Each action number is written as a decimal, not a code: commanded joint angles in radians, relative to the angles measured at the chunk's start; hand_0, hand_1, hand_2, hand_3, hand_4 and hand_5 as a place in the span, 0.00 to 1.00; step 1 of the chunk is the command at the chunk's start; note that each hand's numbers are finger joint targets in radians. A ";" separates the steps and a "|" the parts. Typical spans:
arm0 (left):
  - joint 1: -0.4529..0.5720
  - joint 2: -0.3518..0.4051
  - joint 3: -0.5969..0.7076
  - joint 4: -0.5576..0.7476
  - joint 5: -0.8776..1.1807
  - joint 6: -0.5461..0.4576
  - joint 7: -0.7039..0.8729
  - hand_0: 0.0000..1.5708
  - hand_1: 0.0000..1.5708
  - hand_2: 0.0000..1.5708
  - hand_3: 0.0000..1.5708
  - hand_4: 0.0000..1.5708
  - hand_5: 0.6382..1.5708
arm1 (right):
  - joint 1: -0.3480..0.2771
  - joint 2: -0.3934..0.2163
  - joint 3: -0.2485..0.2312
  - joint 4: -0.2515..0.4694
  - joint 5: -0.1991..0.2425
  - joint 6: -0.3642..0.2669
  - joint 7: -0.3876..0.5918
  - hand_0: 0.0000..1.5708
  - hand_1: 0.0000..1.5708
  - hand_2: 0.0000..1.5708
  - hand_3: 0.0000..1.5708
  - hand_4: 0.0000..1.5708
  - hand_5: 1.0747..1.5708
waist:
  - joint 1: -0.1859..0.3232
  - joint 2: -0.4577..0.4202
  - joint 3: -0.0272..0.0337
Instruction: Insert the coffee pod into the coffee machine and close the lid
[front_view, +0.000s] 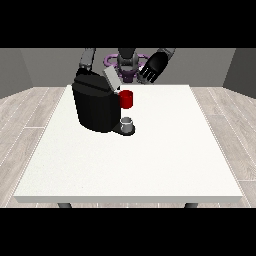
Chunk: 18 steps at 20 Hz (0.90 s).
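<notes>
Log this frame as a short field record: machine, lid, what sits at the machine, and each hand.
coffee machine: black, on the white table, towards the view's left
lid: grey, tilted up, open
red thing at the machine: at its front, upper part
grey thing: on the machine's base, below the red thing
hand at the view's right: raised, fingers spread, holding nothing
hand at the view's left: hidden behind the machine

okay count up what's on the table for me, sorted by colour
Black: 1, the coffee machine
Red: 1, a red thing at the machine
Grey: 1, a grey thing on the machine's base
Total: 3
</notes>
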 joint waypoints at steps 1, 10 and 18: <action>-0.126 0.048 0.074 0.025 0.044 -0.063 0.040 0.78 0.78 0.81 0.82 0.32 1.00 | -0.019 0.017 0.061 -0.019 0.009 -0.063 -0.020 0.00 0.00 0.00 0.00 0.00 1.00 | -0.024 0.047 0.0000; -0.208 0.098 0.100 0.075 0.020 -0.032 0.070 0.77 0.77 0.81 0.80 0.31 1.00 | -0.109 -0.038 -0.008 -0.126 -0.013 0.014 0.096 0.00 0.00 0.00 0.00 0.00 1.00 | -0.122 0.103 -0.0003; -0.266 0.154 0.118 0.092 0.025 -0.048 0.008 0.80 0.80 0.83 0.79 0.31 1.00 | -0.150 -0.063 -0.051 -0.128 -0.033 0.015 0.039 0.00 0.00 0.00 0.00 0.00 1.00 | -0.120 0.206 0.0000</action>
